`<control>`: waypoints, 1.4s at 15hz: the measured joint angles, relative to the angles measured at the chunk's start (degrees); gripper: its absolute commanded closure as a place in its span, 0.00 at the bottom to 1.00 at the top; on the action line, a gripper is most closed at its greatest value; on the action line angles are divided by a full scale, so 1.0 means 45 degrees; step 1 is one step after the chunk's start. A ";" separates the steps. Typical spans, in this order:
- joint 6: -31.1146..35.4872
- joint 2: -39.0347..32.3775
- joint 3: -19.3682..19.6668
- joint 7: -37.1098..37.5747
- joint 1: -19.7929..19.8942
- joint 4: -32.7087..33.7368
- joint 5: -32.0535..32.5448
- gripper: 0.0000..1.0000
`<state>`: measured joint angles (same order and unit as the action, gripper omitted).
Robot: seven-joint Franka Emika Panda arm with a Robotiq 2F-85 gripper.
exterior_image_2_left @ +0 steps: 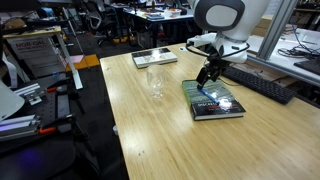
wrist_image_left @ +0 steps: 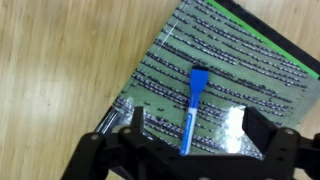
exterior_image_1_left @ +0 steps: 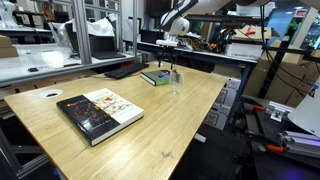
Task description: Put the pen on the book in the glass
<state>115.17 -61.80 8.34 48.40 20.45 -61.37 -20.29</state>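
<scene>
The pen (wrist_image_left: 191, 108) is seen in the wrist view lying flat on the cover of the book (wrist_image_left: 235, 70), which has a green edge. The pen is laid almost along the 12-to-6 line, its broader blue end pointing to 12 o'clock and its thin end to 6 o'clock. The gripper (wrist_image_left: 192, 122) is held wide open over it, and nothing is gripped. One of the dark fingers (wrist_image_left: 133, 125) is seen at 9 o'clock of the pen's lower half and the second at 3 o'clock, each well clear of the pen, so that the pen is framed between them. The fingertips are not touching the book.

In an exterior view the gripper (exterior_image_2_left: 209, 78) is shown pointing down over the far end of the book (exterior_image_2_left: 222, 103), and the glass (exterior_image_2_left: 155, 85) is found upright on the table (exterior_image_2_left: 150, 130) at 9 o'clock of the book, apart from it. In an exterior view the glass (exterior_image_1_left: 175, 84) is placed just beside the book (exterior_image_1_left: 153, 78), at about 4 o'clock. The pen can be made out on the book in an exterior view. A larger book (exterior_image_1_left: 100, 112) is laid well apart from the gripper.
</scene>
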 measured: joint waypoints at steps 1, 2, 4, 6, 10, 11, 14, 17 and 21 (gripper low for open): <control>-0.0013 -0.0163 -0.0096 0.0143 -0.0016 0.0242 -0.0002 0.00; -0.0049 -0.0326 -0.0167 0.0265 -0.0028 0.0484 -0.0002 0.00; -0.0160 -0.0683 -0.0214 0.0468 -0.0023 0.0899 -0.0002 0.00; -0.0257 -0.1086 -0.0218 0.0636 0.0027 0.1231 -0.0005 0.00; -0.0405 -0.1815 -0.0346 0.1242 0.0194 0.1824 -0.0157 0.00; -0.0410 -0.1950 -0.0398 0.1418 0.0217 0.1964 -0.0184 0.00; -0.0410 -0.2099 -0.0437 0.1863 0.0231 0.2248 -0.0271 0.00; -0.0377 -0.2095 -0.0436 0.2161 0.0279 0.2407 -0.0364 0.27; -0.0370 -0.2098 -0.0436 0.2256 0.0463 0.2433 -0.0435 0.56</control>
<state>113.50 -71.24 6.38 58.55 22.54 -50.43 -22.24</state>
